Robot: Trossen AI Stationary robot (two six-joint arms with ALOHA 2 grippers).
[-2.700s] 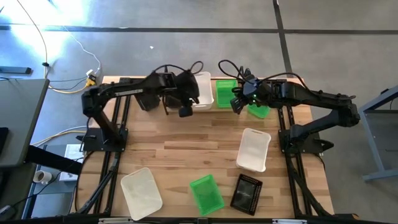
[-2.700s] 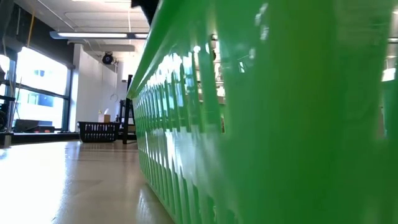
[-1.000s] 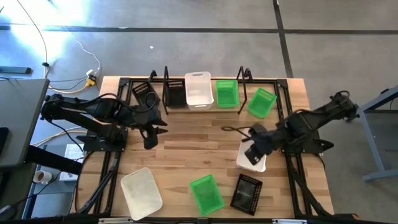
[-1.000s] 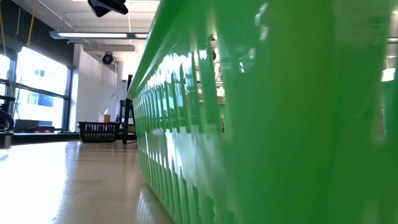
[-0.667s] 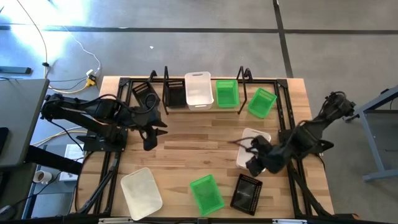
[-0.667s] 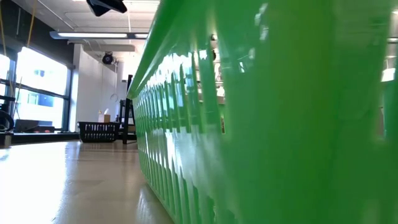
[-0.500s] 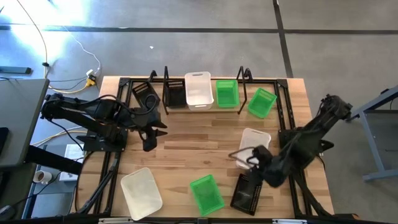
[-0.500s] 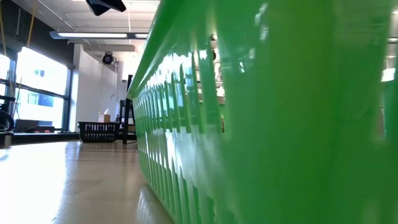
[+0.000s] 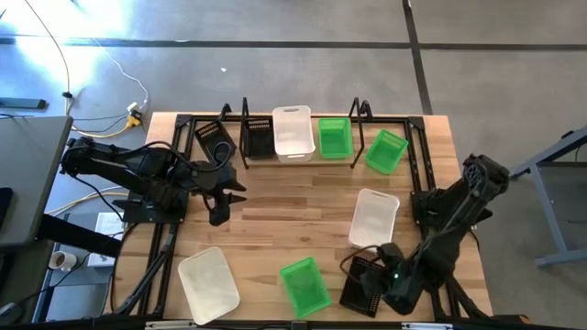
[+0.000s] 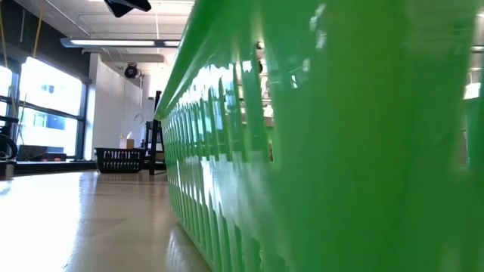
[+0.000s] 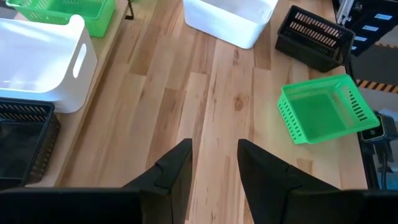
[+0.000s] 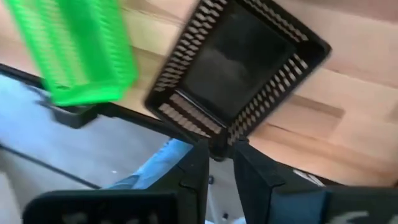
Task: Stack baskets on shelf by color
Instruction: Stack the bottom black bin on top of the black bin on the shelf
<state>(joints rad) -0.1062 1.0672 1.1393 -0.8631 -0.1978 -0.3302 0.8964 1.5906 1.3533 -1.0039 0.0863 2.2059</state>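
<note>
The shelf (image 9: 303, 119) stands along the far edge and carries a black basket (image 9: 258, 142), a white one (image 9: 293, 132) and a green one (image 9: 334, 137). A second green basket (image 9: 386, 151) and a second black one (image 9: 213, 139) lie tilted at the shelf's ends. Another black basket (image 9: 363, 284) lies near the front edge. My right gripper (image 9: 381, 275) hovers over its corner (image 12: 217, 148), pointing down, fingers a little apart. My left gripper (image 11: 214, 152) hangs open over bare wood at mid-left (image 9: 218, 215).
Loose on the table lie a white basket (image 9: 374, 218) at the right, a white one (image 9: 209, 282) at the front left and a green one (image 9: 304, 285) at the front middle. That green basket's wall (image 10: 302, 151) fills the low view. Bare wood lies in the middle.
My right gripper has swung from over the shelf's right end toward the table's near edge, sinking and rolling about its own axis, and now stands over the black basket at the front. No basket has moved.
</note>
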